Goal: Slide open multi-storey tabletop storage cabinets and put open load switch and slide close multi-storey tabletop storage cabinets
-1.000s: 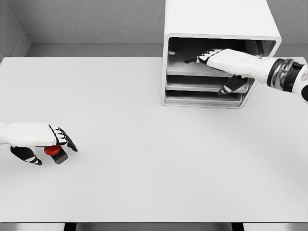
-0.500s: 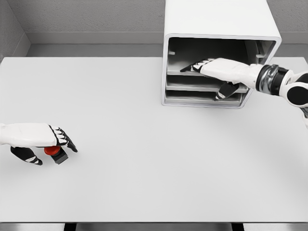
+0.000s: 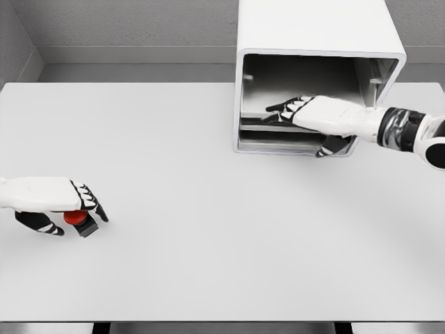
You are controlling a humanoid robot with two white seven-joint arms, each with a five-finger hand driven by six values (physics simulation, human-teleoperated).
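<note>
Left hand (image 3: 52, 198) at table's (image 3: 208, 209) left edge, fingers curled round red-topped switch (image 3: 78, 220), which sits on the tabletop. White cabinet (image 3: 313, 42) at back right, front open. Right hand (image 3: 316, 115) reaches inside, fingers flat on a shelf (image 3: 254, 122), thumb below; gripping nothing.

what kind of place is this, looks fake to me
Likely a simulated test bench, not a real room: a plain white table against bare grey walls, holding only a white storage cabinet and a red-buttoned switch under the left hand.
</note>
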